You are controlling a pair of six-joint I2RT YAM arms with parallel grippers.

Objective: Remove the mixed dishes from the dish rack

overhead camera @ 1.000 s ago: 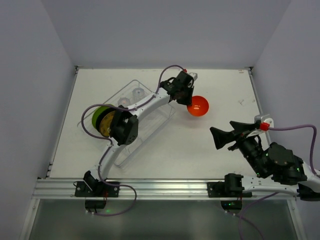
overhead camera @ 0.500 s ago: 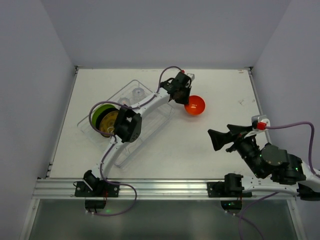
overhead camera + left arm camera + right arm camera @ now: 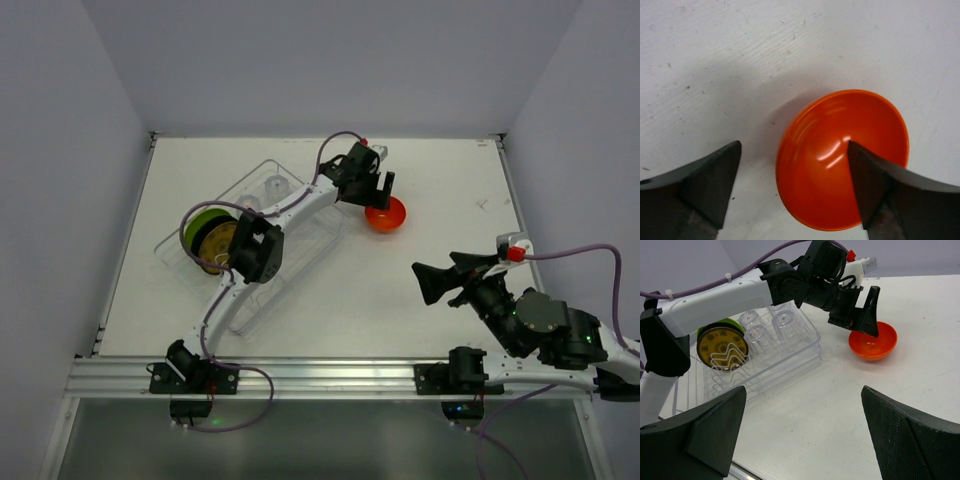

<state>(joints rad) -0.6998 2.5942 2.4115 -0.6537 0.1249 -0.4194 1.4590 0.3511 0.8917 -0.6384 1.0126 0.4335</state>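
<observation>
The small orange-red bowl (image 3: pixel 386 217) (image 3: pixel 842 160) (image 3: pixel 873 342) sits upright on the white table, right of the dish rack (image 3: pixel 300 245) (image 3: pixel 790 360). My left gripper (image 3: pixel 378 188) (image 3: pixel 792 150) (image 3: pixel 860 325) hovers over the bowl's far rim, open, one finger above the inside and one outside. In the rack, a lime-green plate (image 3: pixel 200 225) (image 3: pixel 722 347) stands on edge at the left end. Clear tumblers (image 3: pixel 272 187) (image 3: pixel 785 320) stand at the far end. My right gripper (image 3: pixel 425 280) (image 3: pixel 803 390) is open over bare table, well short of the bowl.
My left arm (image 3: pixel 290 210) stretches across the rack, its elbow (image 3: pixel 255 250) beside the plate. Grey walls close in the table on three sides. A metal rail (image 3: pixel 320 375) runs along the near edge.
My left gripper has opened and let go of the bowl, which now rests on the table slightly left of where it was. My right arm has drifted a little left and nearer.
</observation>
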